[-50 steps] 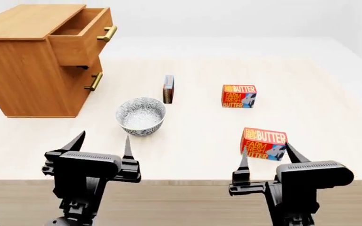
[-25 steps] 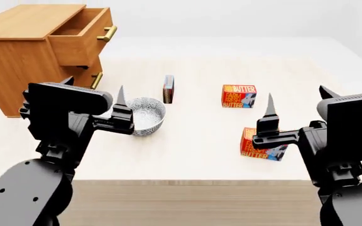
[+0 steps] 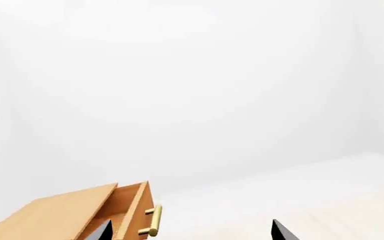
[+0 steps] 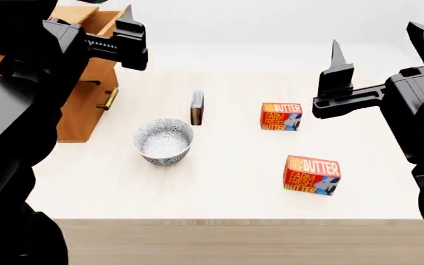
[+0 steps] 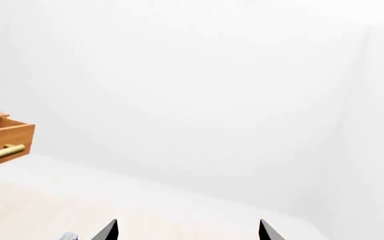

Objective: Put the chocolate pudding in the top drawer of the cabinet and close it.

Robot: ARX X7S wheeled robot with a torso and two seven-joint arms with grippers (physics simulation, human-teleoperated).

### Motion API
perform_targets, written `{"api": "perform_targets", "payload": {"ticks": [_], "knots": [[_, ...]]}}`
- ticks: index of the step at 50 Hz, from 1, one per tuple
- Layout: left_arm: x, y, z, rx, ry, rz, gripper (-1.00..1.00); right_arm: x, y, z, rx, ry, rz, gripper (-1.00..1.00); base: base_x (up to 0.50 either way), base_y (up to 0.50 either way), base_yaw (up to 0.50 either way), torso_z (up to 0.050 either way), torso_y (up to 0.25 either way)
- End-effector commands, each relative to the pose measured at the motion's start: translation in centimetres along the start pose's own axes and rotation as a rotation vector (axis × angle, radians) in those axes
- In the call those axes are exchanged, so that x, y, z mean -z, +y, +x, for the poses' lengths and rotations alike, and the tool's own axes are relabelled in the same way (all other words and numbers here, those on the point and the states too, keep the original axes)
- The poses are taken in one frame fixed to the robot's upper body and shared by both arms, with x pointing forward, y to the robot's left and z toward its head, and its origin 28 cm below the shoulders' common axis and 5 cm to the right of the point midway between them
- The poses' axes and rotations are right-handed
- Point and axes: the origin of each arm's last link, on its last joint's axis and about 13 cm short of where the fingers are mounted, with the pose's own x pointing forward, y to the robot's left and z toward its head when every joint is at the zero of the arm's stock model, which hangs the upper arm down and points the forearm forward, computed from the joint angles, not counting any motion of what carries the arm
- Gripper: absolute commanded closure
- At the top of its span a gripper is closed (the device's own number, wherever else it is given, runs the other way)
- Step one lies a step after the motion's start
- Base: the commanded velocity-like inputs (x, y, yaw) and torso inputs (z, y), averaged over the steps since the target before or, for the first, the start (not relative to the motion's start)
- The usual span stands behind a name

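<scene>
The chocolate pudding (image 4: 196,107), a thin blue and red-brown box, stands on edge mid-table, beyond the bowl. The wooden cabinet (image 4: 83,113) stands at the far left with its top drawer (image 4: 107,22) pulled open; the drawer also shows in the left wrist view (image 3: 130,210) and the right wrist view (image 5: 5,134). My left gripper (image 4: 97,11) is open and empty, raised high in front of the cabinet. My right gripper (image 4: 374,36) is open and empty, raised high at the right, above the butter boxes. Both wrist views show spread fingertips with nothing between them.
A patterned bowl (image 4: 164,141) sits in front of the pudding. Two red Farm Fresh Butter boxes stand to the right, one farther back (image 4: 280,116) and one nearer (image 4: 312,174). The lower drawer's brass handle (image 4: 111,98) shows under my left arm.
Both arms have risen from low at the table's front edge to high above the table, the left toward the cabinet. The objects on the table have not moved.
</scene>
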Motion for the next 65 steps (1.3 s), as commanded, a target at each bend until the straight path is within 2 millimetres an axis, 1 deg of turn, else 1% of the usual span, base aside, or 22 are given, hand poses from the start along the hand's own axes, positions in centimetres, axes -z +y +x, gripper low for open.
{"api": "perform_targets", "payload": {"ticks": [1,7,21,51,59,61,65], "knots": [[-2.8,0.5,0.9,-0.011,-0.025,0.028,-1.00,-2.2,-0.9,-0.4,-0.005,-0.037,-0.023,-1.00,0.50,0.00,0.00,0.000,0.000],[-2.8,0.6,1.0,-0.011,-0.026,0.030,-1.00,-2.4,-1.1,-0.5,0.015,-0.053,-0.019,-1.00,0.50,0.00,0.00,0.000,0.000],[-2.7,0.4,1.1,0.001,-0.028,0.038,-1.00,-2.2,-1.1,-0.3,0.011,-0.047,-0.016,-1.00,0.50,0.00,0.00,0.000,0.000],[-2.1,0.7,1.3,-0.021,-0.003,0.043,-1.00,-2.1,-1.0,-0.1,0.014,-0.046,-0.016,-1.00,0.50,0.00,0.00,0.000,0.001],[-2.8,1.5,2.2,-0.049,0.034,0.016,-1.00,-1.7,-1.0,0.0,0.022,-0.040,-0.005,-1.00,0.08,0.00,0.00,0.000,0.000],[-2.9,1.7,2.4,-0.051,0.052,0.007,-1.00,-1.6,-1.0,0.0,0.042,-0.031,-0.025,-1.00,0.00,0.00,0.00,0.000,0.000],[-3.7,2.6,3.6,-0.073,0.124,-0.021,-1.00,-1.4,-1.2,0.2,0.063,-0.010,0.000,-1.00,0.00,0.00,0.00,0.000,0.000]]}}
